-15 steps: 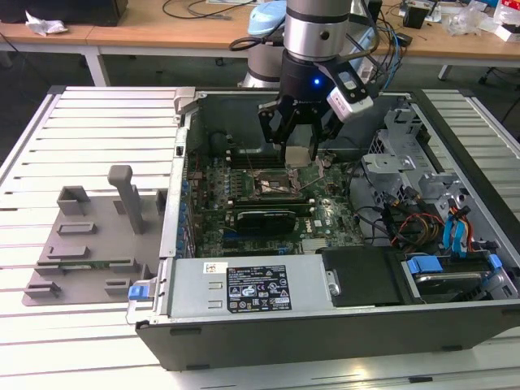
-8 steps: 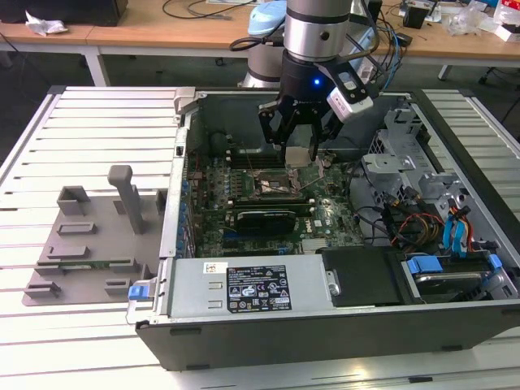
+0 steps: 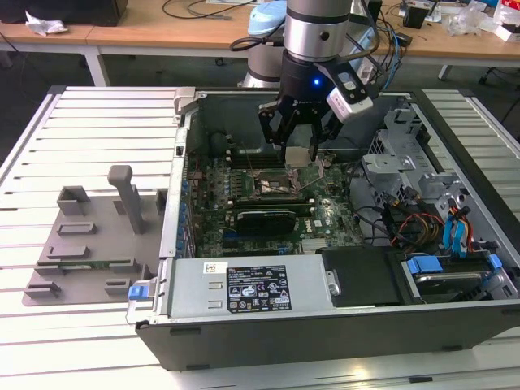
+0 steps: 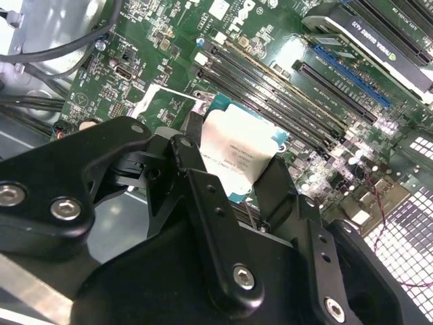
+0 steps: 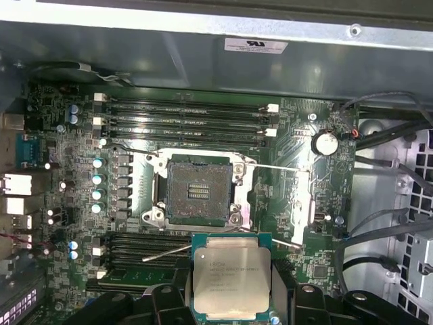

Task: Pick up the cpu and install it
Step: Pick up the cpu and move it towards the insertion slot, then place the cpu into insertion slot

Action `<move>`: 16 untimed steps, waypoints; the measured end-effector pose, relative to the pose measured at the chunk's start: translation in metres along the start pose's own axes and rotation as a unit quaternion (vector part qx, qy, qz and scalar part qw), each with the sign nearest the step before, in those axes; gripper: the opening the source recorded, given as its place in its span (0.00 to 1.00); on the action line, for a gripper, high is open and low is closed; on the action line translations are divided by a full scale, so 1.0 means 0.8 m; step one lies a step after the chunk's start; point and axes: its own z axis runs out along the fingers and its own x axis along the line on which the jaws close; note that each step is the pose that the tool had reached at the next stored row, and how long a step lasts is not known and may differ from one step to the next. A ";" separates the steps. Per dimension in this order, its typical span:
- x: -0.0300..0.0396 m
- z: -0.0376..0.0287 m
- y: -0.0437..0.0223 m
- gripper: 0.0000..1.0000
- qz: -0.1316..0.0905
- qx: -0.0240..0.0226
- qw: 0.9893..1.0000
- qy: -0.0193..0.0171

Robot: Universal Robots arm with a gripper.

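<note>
The place looks like a robotics lab or electronics workshop. An opened computer case [image 3: 325, 337] lies on a slatted metal counter [image 3: 97, 130], its motherboard [image 5: 304, 122] bare, beside a grey plastic fixture [image 3: 81, 252]. An industrial robot arm [image 3: 317, 32] reaches over it, and wooden counters [image 3: 146, 28] behind carry loose cables [image 3: 195, 12].

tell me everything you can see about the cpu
The cpu is a thin square chip with a pale silver-grey metal lid bearing faint print. A green board edge shows around the lid. It is not installed: the claw is shut on it, with a black finger against each of two opposite edges. It hangs lid up, roughly parallel to the motherboard, beside the open, empty socket. Nothing else visibly touches it.
</note>
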 end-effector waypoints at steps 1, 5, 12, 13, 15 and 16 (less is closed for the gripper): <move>0.0000 0.0000 0.0000 0.55 0.001 0.000 1.000 0.000; 0.0000 0.0000 0.0000 0.55 0.006 0.000 1.000 0.000; 0.0000 0.0000 0.0000 0.55 0.010 0.000 1.000 0.001; 0.0000 0.0000 0.0000 0.55 0.016 0.000 1.000 0.001; 0.0000 0.0001 0.0000 0.55 0.047 0.001 0.999 0.003; 0.0000 0.0002 0.0000 0.55 0.059 0.002 0.998 0.004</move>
